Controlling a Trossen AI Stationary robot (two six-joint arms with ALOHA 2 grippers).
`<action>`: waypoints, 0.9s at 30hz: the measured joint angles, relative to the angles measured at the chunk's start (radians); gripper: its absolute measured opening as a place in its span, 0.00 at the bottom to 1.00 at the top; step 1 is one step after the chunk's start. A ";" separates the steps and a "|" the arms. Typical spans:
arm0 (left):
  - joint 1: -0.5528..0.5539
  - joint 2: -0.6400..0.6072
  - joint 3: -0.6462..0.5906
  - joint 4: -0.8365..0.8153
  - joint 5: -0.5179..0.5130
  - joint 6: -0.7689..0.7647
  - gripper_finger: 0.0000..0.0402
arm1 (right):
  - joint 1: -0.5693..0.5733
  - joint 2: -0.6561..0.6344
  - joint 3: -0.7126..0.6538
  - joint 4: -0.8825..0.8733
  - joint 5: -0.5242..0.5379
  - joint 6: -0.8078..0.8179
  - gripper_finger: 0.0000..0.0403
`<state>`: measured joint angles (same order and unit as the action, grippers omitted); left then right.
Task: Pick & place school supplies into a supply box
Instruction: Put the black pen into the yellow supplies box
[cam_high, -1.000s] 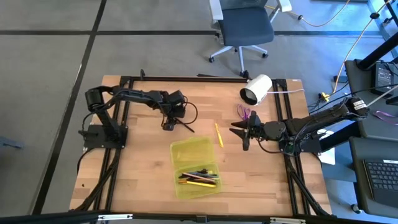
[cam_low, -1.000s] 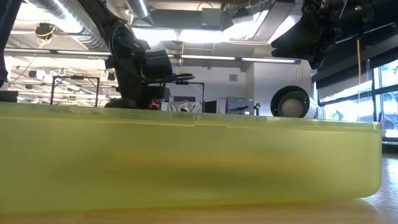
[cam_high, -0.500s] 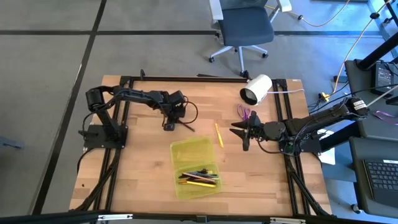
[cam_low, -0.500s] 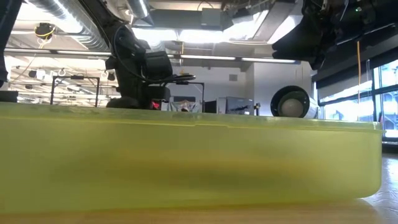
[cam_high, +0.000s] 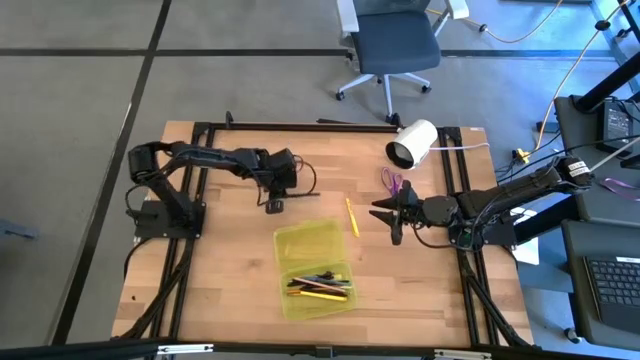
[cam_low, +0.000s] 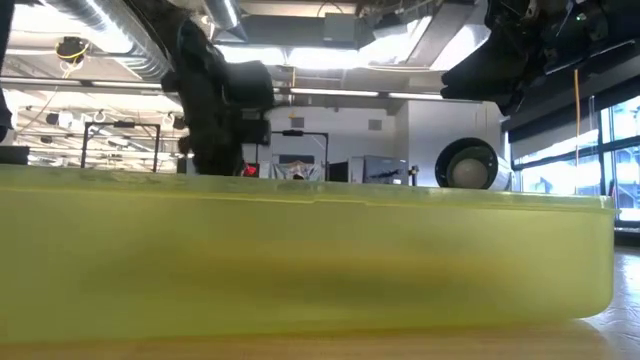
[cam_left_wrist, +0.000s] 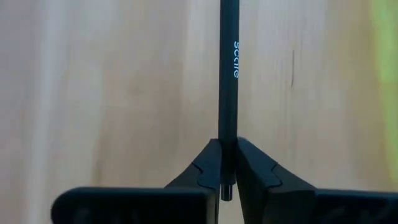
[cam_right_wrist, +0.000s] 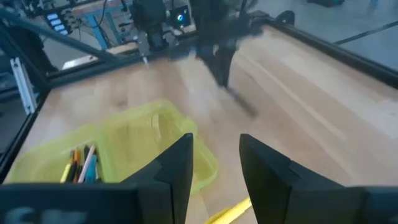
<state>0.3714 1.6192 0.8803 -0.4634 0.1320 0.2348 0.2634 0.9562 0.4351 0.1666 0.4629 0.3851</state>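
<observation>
Arms: two, dark and slim, jointed.
Left claw (cam_left_wrist: 228, 180): matte black wedge-shaped fingers (cam_left_wrist: 202, 174) on a black crossbar.
Right claw (cam_right_wrist: 214, 168): black, blocky, angular fingers (cam_right_wrist: 177, 165) (same build).
Cables: black loops along the left arm; further wiring at the right base.

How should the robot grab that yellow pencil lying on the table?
Probably at its middle, coming straight down from above. The yellow pencil lies flat and thin on the bare wooden table, between the supply box and the right gripper, so fingers should straddle its narrow width, closing across it, not along its length.
</observation>
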 joint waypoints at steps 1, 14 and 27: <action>-0.005 -0.026 0.001 -0.001 0.000 -0.031 0.05 | 0.000 0.000 0.000 -0.008 -0.010 0.001 0.33; -0.409 -0.250 0.002 0.104 -0.063 -0.555 0.04 | -0.005 0.000 0.000 -0.112 -0.018 0.139 0.33; -0.789 0.004 0.183 0.114 -0.269 -0.956 0.03 | -0.005 0.000 0.000 -0.103 -0.120 0.163 0.33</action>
<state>-0.4173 1.6235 1.0635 -0.3495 -0.1368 -0.7208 0.2581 0.9565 0.4355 0.0631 0.3424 0.5476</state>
